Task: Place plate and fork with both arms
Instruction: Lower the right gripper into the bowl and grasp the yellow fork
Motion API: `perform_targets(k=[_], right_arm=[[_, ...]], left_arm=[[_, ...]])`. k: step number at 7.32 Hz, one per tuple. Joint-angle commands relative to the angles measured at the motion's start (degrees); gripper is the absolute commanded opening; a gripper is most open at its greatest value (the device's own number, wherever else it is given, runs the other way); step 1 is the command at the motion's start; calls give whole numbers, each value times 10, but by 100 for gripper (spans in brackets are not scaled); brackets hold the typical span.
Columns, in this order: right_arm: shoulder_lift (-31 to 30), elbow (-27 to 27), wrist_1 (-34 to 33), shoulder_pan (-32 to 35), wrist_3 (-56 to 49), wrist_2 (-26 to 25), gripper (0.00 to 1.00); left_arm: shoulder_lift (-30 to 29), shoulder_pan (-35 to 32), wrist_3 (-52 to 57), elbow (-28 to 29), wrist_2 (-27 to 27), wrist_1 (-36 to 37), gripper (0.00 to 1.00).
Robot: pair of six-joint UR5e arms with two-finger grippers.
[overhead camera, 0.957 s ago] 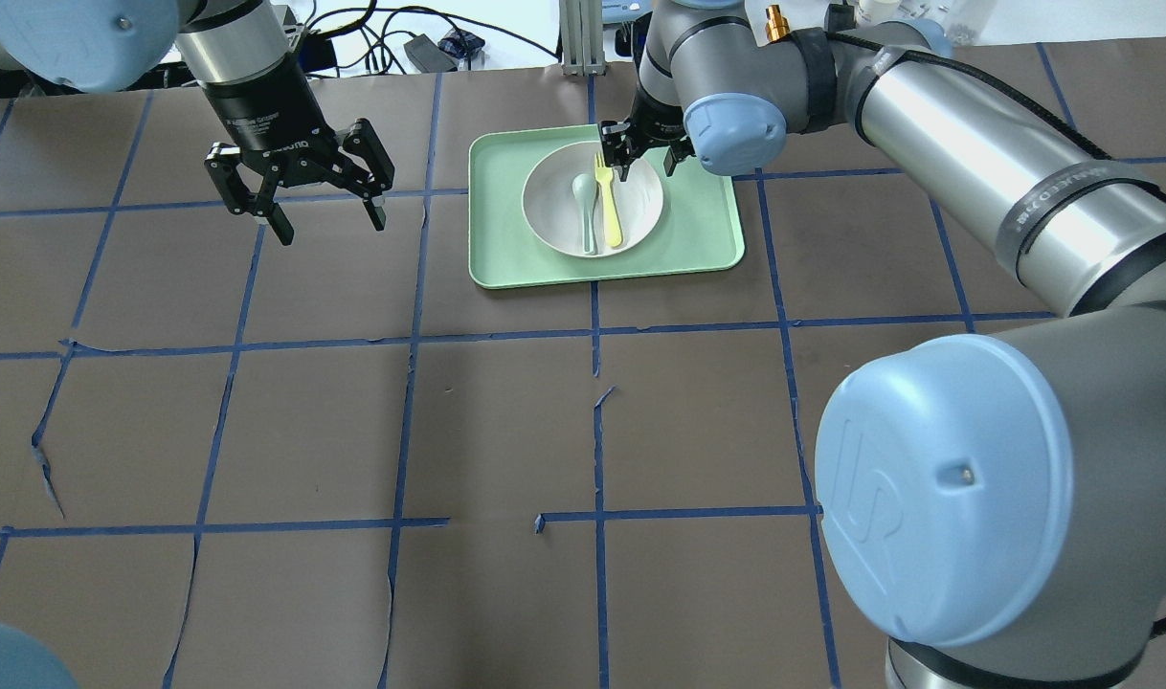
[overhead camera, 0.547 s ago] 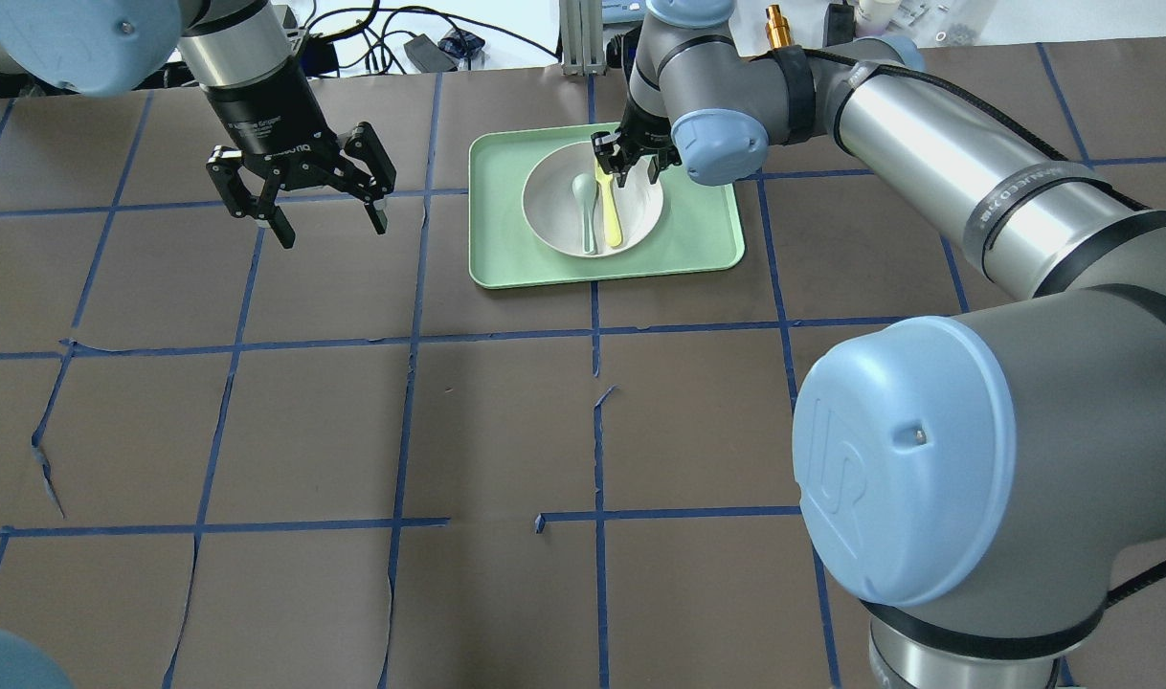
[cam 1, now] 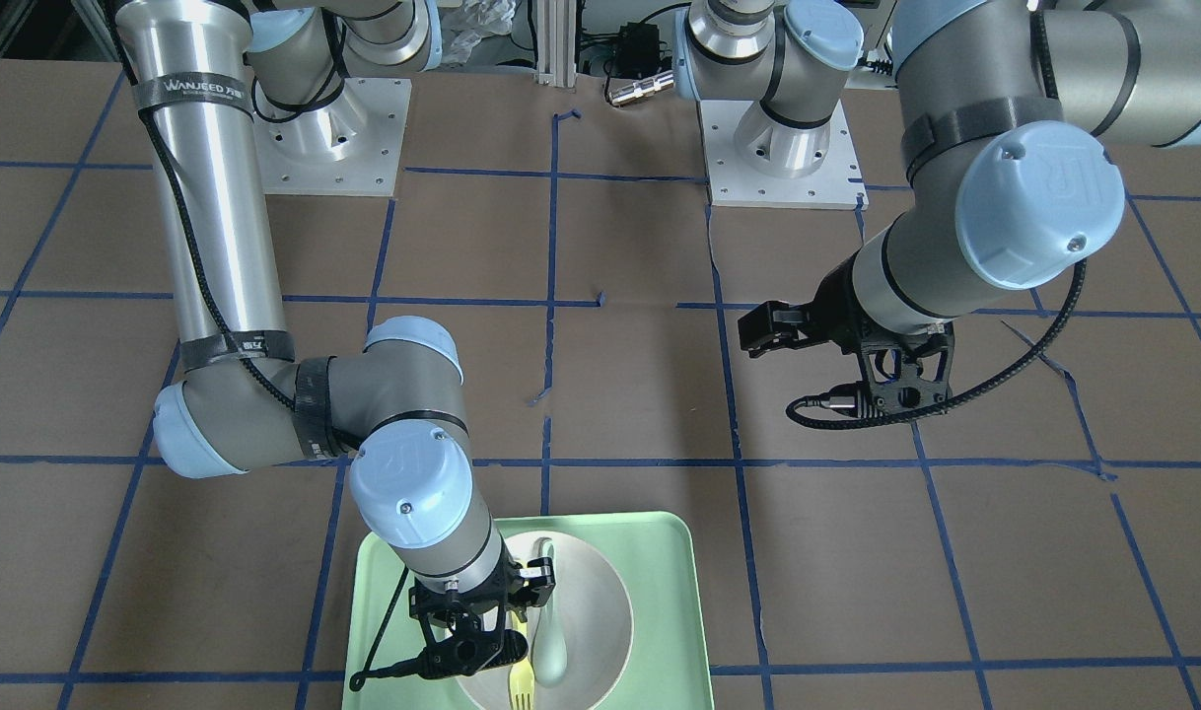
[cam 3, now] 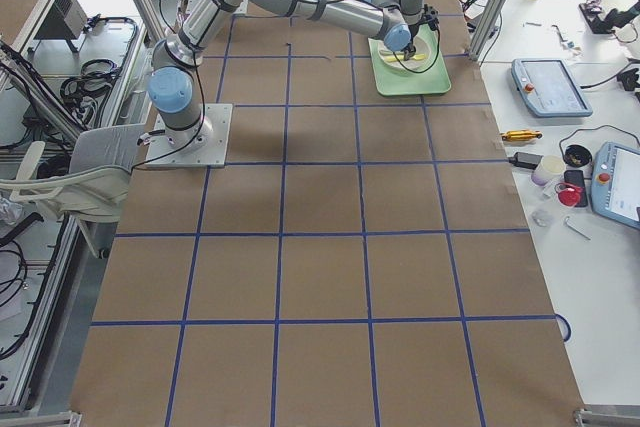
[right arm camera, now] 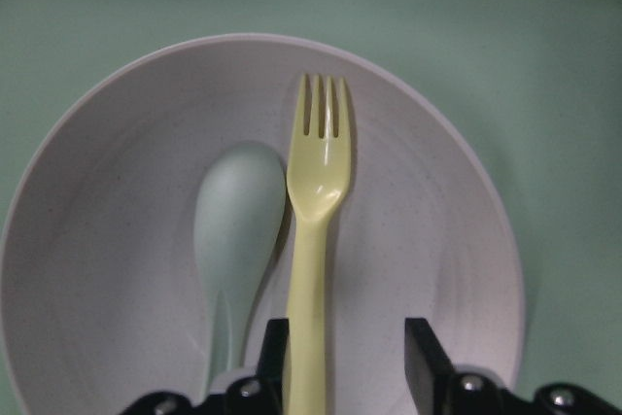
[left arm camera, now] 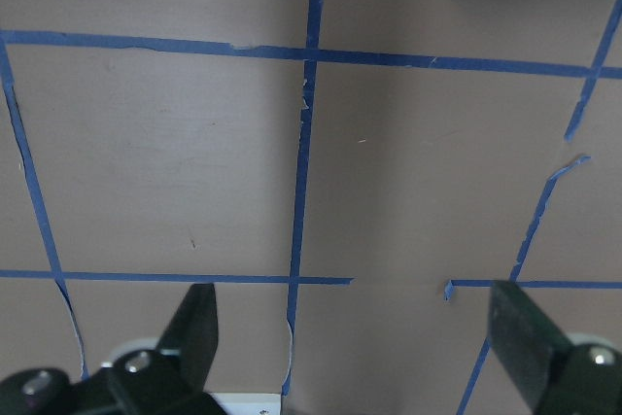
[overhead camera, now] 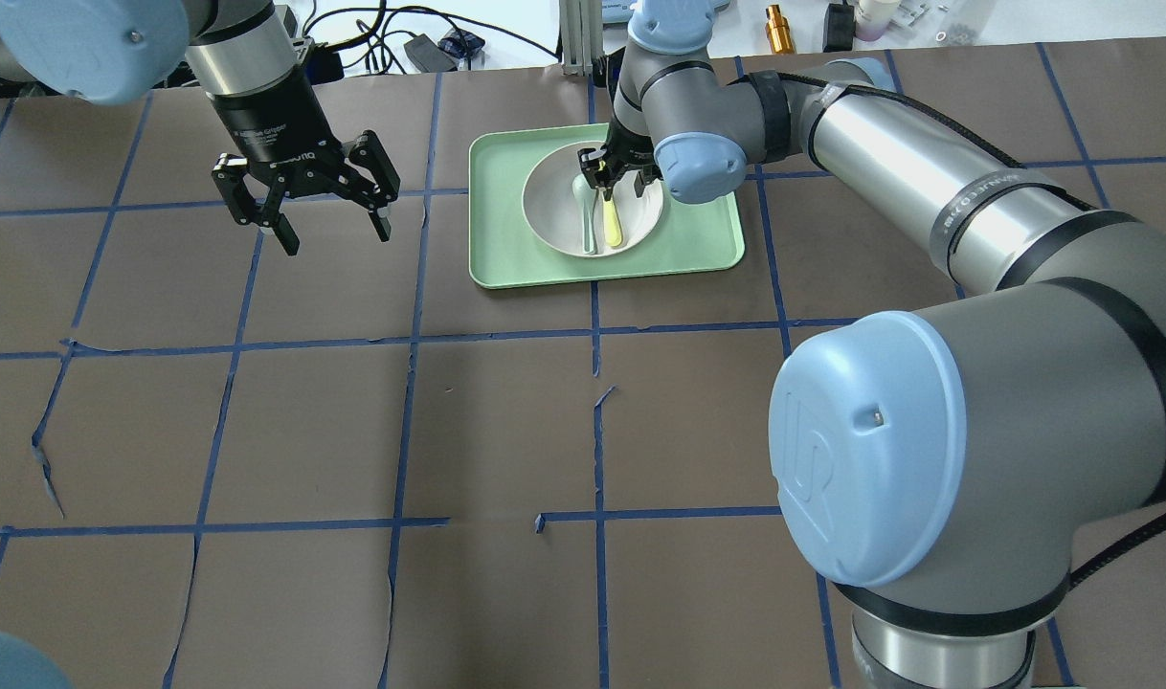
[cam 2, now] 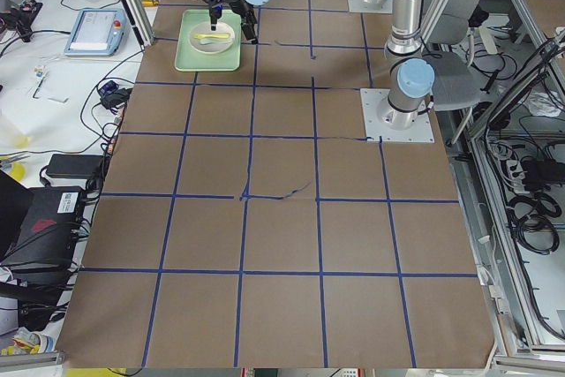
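Brown paper covers the counter (overhead camera: pixel 353 431), taped off in a blue grid, and a pale green tray (overhead camera: pixel 698 239) sits at the far side from the robot, roughly in the middle. The off-white plate (right arm camera: pixel 117 240) is in that tray. The yellow fork (right arm camera: pixel 316 191) and a grey-green spoon (right arm camera: pixel 238 211) lie in the plate side by side, with the spoon on the robot's left of the fork. The fork's tines point away from the robot's base.

The right claw (right arm camera: pixel 347 329) is coming down above the plate, right over the fork's handle end. From the wrist cam its two fingers (right arm camera: pixel 423 357) straddle the handle, and they're parted, not clamped. There's a clear gap between the handle and the finger on the right of that view. The other finger looks tight up against the handle. I honestly can't tell if it's touching, since the handle's edge and the black finger run together there. The fork lies flat in the plate.

The left claw (overhead camera: pixel 336 239) hangs over bare counter well off to the robot's left of the tray, pointing down with its fingers spread wide and nothing between them. Its wrist cam only catches brown paper, blue tape and a sliver of the tray's edge at the top.
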Motion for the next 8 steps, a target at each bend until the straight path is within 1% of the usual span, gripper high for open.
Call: perform_targets(k=[1,3,4,7,8], right_arm=[[12,1,-6,8,8,0,50],[14,1,-6,8,8,-1,49],[16,1,-6,11,10,-1,45],[19,1,-6,12,14,-2,45],[20,1,-6,12,14,-3,26]], left_arm=[[-1,0,1,-1,0,0,100],[0,-1,1,-8,0,6,100],[0,-1,1,-9,0,10,100],[0,-1,1,-9,0,10,100],[0,-1,1,-10,1,9,100]])
